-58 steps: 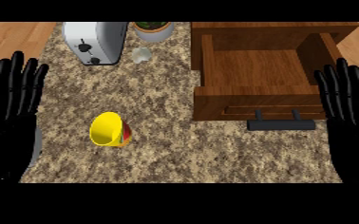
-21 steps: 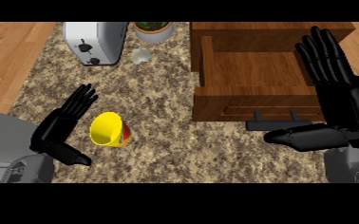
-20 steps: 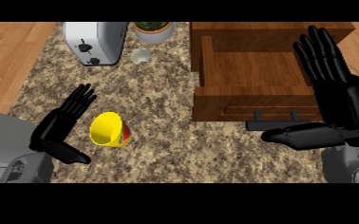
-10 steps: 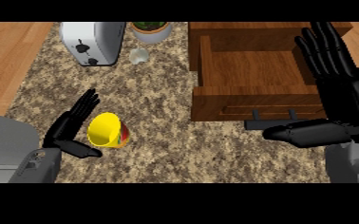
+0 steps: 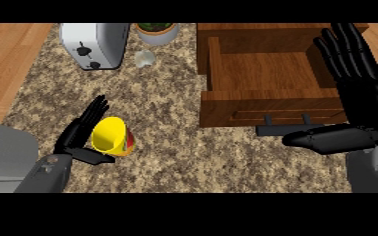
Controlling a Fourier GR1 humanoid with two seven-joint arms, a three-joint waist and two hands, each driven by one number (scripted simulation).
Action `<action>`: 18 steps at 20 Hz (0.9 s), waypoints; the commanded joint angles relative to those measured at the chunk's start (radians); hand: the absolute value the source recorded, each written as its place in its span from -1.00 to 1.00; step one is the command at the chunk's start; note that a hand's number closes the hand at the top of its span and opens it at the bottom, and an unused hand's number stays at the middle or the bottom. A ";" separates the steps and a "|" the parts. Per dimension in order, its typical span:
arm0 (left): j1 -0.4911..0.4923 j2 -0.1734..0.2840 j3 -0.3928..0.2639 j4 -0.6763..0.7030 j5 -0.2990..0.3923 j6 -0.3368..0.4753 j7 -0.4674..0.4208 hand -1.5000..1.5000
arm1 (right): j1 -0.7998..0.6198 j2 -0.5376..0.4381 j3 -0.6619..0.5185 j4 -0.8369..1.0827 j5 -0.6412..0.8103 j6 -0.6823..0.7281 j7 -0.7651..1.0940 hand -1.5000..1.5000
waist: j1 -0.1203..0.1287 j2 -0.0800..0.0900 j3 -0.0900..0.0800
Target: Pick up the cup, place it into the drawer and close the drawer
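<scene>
A speckled brown stone table (image 5: pixel 170 145) fills the view, with wooden floor (image 5: pixel 18 60) showing past its far-left edge. Well beyond the left fingers, at the table's back, stands a white toaster (image 5: pixel 94 45); just right of it sit a small pale glass (image 5: pixel 145 58) and a potted plant (image 5: pixel 156 31). The open wooden drawer (image 5: pixel 266 75) lies under and left of the right fingers, its front panel carrying a dark handle (image 5: pixel 284 124) that sits just left of the right thumb. Nothing stands between the left fingers and the cup, and the drawer's inside is bare wood. The left hand (image 5: pixel 81 135) has its fingers (image 5: pixel 90 117) straight and slightly spread, lying along the left side of the yellow cup (image 5: pixel 112 137), touching or nearly touching it; the thumb reaches under the cup's near edge, not curled round it. The cup stands upright on the table, mouth toward the viewer, just right of those fingers and well apart from the drawer. The right hand (image 5: pixel 347 87) is spread flat, fingers straight and apart over the drawer's right wall, thumb jutting left near the handle, holding nothing.
</scene>
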 commanded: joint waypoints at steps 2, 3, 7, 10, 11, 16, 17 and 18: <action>0.001 -0.045 -0.018 0.060 -0.028 -0.040 -0.177 -1.00 | 0.006 0.019 0.020 -0.007 0.011 -0.014 0.018 -1.00 | -0.003 0.001 -0.001; 0.000 -0.027 -0.007 0.080 -0.018 -0.068 -0.180 -1.00 | -0.038 0.014 0.019 -0.019 0.012 -0.027 0.043 -1.00 | -0.003 0.002 -0.001; -0.034 -0.043 -0.015 0.100 -0.035 -0.021 -0.194 -1.00 | -0.009 0.013 0.027 -0.020 0.014 -0.010 0.029 -1.00 | -0.009 0.002 -0.002; -0.051 -0.055 -0.026 0.113 -0.040 -0.058 -0.180 -1.00 | 0.004 0.013 0.009 0.029 0.029 -0.005 -0.043 -1.00 | -0.006 0.003 -0.001; -0.027 -0.049 -0.035 0.099 -0.045 -0.083 -0.216 -1.00 | -0.014 0.009 0.011 0.069 0.032 0.003 -0.047 -1.00 | 0.002 0.003 0.000; -0.059 -0.109 -0.039 0.112 -0.043 -0.071 -0.185 -1.00 | 0.022 -0.037 -0.029 0.003 -0.030 0.043 0.008 -1.00 | -0.013 0.000 -0.001; -0.067 -0.073 -0.028 0.116 -0.024 -0.165 -0.176 -1.00 | -0.028 -0.026 -0.026 0.001 -0.021 0.010 0.038 -1.00 | -0.009 0.001 -0.001; -0.087 -0.092 -0.019 0.120 -0.011 -0.168 -0.156 -1.00 | -0.020 -0.028 -0.023 0.030 -0.027 0.032 0.008 -1.00 | -0.013 0.006 -0.002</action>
